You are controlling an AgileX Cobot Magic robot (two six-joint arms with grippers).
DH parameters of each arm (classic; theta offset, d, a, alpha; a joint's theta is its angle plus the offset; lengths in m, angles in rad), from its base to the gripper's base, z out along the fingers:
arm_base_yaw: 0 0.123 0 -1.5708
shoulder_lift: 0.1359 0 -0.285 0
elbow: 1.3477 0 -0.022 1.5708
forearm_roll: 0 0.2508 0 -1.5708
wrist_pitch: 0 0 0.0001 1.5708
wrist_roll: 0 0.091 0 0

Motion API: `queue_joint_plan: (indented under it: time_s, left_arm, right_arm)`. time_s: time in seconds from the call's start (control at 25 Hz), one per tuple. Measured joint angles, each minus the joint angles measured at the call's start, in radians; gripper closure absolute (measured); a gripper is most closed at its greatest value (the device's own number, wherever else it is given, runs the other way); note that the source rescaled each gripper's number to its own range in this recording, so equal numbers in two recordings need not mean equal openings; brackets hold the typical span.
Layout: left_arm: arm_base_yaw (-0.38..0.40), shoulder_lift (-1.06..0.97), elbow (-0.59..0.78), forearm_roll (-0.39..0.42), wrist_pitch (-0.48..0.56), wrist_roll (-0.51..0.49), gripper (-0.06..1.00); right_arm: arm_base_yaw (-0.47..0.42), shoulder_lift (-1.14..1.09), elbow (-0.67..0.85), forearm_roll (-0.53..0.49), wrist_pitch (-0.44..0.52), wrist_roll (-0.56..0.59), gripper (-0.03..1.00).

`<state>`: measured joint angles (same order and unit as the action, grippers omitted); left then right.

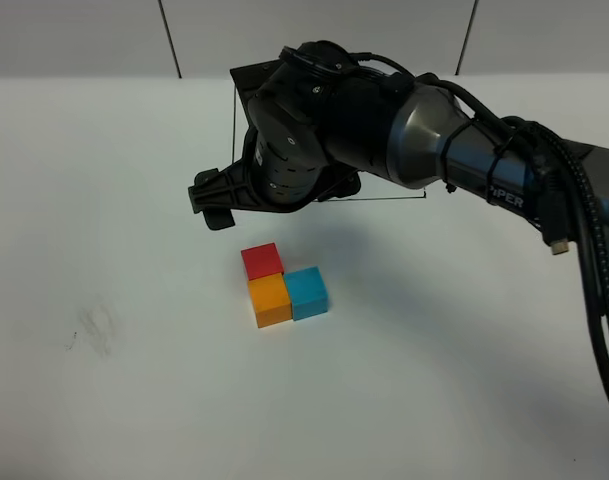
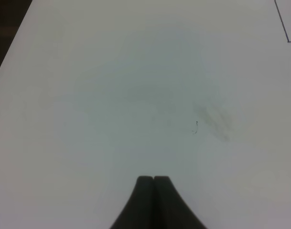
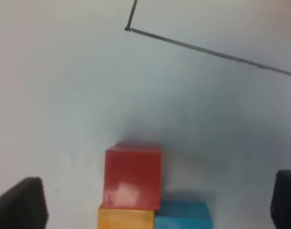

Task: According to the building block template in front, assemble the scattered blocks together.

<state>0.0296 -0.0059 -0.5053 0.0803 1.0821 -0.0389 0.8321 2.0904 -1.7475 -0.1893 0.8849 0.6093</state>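
Red, orange, blue cubes L-joined

The right arm covers nearly all of the drawn black frame, so whatever sits inside it is hidden from the high camera. In the right wrist view the orange cube and blue cube are cut off by the edge, and the picture is blurred.

Glossy black right arm with grey metallic joint, black cables tied along it, white lettering; matte black fingers.
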Motion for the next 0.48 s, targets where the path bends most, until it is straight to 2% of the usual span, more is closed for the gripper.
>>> queue_joint_plan:
  time_s: [0.08, 0.12, 0.28, 0.36, 0.48]
  left_arm:
    - [0.0, 0.0, 0.0, 0.0, 0.0, 0.0, 0.94]
    - [0.0, 0.0, 0.0, 0.0, 0.0, 0.0, 0.94]
    - [0.0, 0.0, 0.0, 0.0, 0.0, 0.0, 0.94]
    - [0.0, 0.0, 0.0, 0.0, 0.0, 0.0, 0.94]
    - [0.0, 0.0, 0.0, 0.0, 0.0, -0.001, 0.94]
  right_arm:
    - [0.0, -0.004, 0.0, -0.02, 0.014, 0.0, 0.17]
    - [0.0, -0.004, 0.0, -0.023, 0.026, 0.001, 0.27]
    - [0.0, -0.004, 0.0, -0.043, 0.063, -0.005, 0.79]
    - [0.0, -0.004, 0.0, -0.059, 0.07, -0.011, 0.9]
    - [0.0, -0.004, 0.0, -0.076, 0.072, -0.014, 0.95]
